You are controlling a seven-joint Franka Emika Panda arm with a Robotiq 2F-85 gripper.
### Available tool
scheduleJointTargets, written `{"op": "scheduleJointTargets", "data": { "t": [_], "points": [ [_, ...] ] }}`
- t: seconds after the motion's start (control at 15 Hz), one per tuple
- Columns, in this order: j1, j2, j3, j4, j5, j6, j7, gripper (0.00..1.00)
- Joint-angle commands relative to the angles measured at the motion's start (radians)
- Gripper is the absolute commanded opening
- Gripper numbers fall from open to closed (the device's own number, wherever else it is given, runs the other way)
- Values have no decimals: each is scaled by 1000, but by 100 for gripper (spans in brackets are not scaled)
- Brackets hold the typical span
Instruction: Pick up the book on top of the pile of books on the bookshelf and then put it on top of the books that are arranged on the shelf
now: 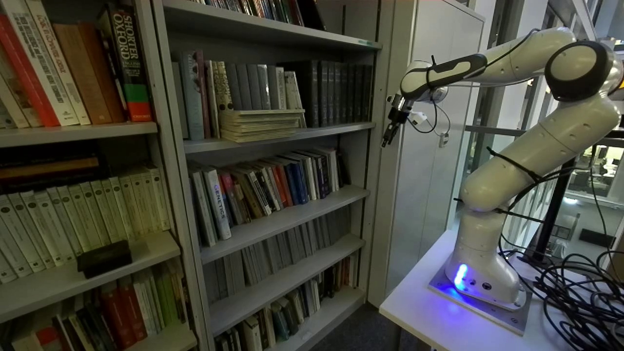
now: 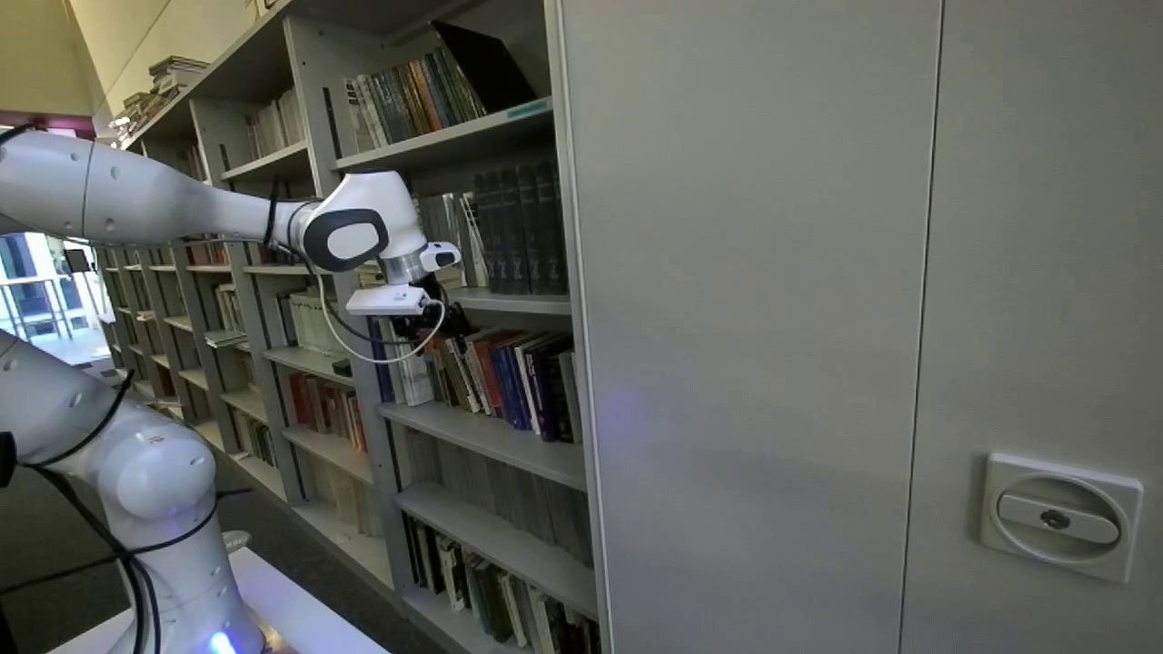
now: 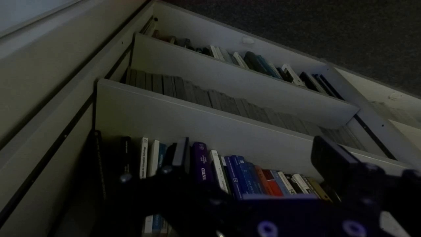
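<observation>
Nothing lifted yet | top book (image 1: pixel 265 113) seen on pile of books (image 1: pixel 258 129), in front of arranged books (image 1: pixel 253 87) | fingers (image 3: pixel 332 158) spread, nothing pinched, well apart from them | pick, placing both awaited

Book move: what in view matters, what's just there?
Matters:
short flat stack of pale beige books
upright row of grey, white and dark-spined books
tall grey metal bookshelf
open black gripper

Just there:
heap of black cables
flat black rectangular object
upright colourful-spined books below the stack
plain grey cabinet
</observation>
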Motion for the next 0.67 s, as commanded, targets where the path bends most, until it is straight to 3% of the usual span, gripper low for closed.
{"op": "scheduleJointTargets", "data": {
  "t": [0.0,0.27,0.33,0.6],
  "points": [
    [-6,2,6,1,5,-2,-3,100],
    [-6,1,6,1,5,-2,-3,100],
    [-5,-1,21,2,-36,67,-33,100],
    [9,21,71,38,-128,153,-83,100]
  ]
}}
